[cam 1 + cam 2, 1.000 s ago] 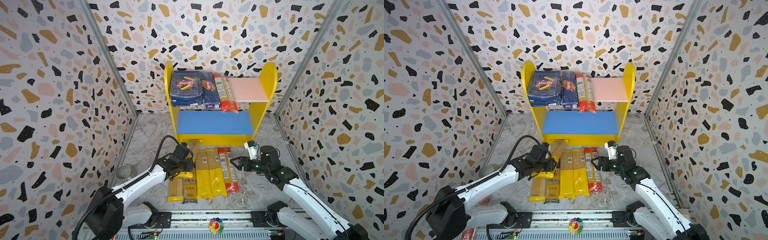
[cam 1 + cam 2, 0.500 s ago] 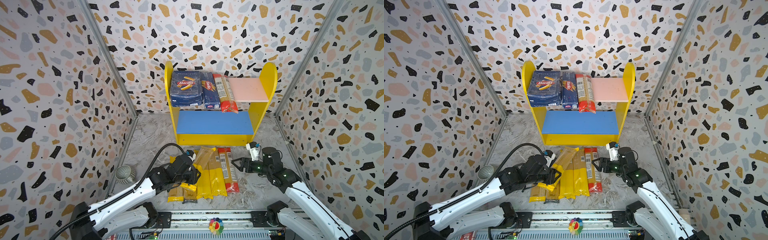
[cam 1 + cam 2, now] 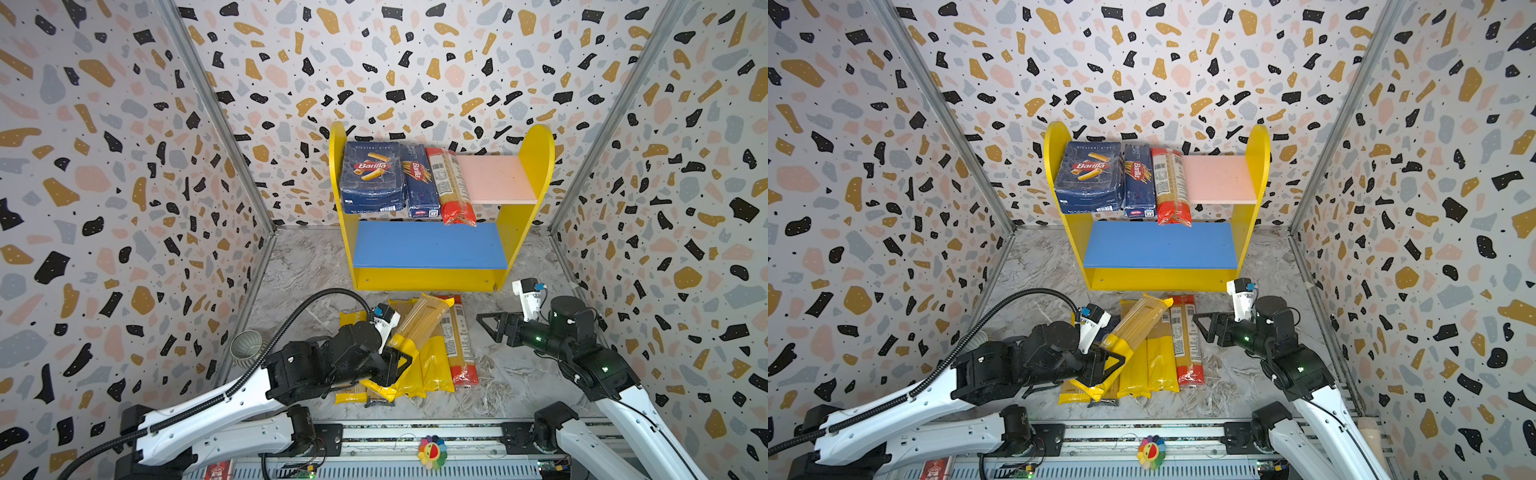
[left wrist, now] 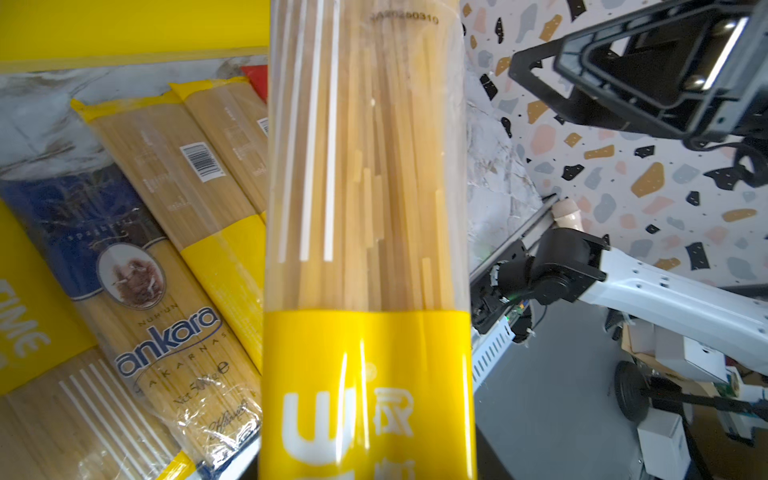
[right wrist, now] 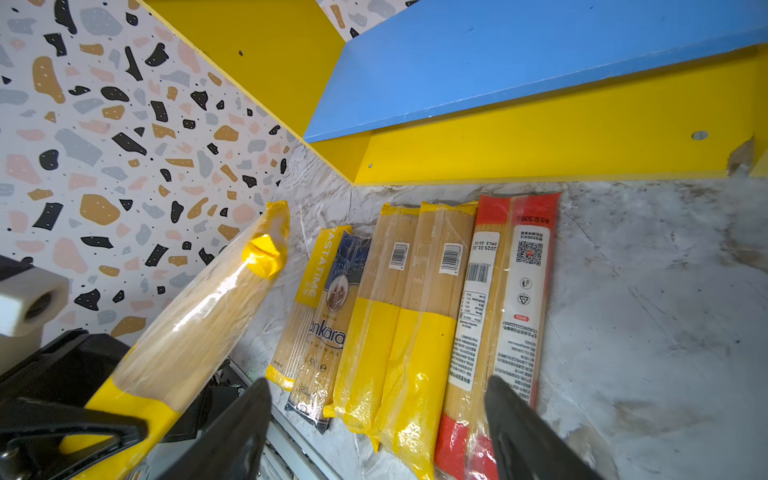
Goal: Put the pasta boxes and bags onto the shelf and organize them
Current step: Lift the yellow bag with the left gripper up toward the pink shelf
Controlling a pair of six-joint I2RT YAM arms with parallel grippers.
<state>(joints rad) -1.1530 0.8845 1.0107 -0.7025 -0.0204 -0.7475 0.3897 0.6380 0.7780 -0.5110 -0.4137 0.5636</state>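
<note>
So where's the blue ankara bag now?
In the right wrist view the ankara bag lies on the floor before the shelf, left of centre, between the PASTATIME bag and a yellow-ended bag.

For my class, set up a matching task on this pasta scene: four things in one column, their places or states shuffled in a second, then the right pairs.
Things
1. wide blue box
2. yellow-ended bag
3. "ankara" bag
4. right pincer

Places or states
a. open, holding nothing
b. lying flat on the tabletop
c. on the pink upper board
d. clamped in the left pincer, tilted

Pairs: 1-c, 2-d, 3-b, 4-a
</note>
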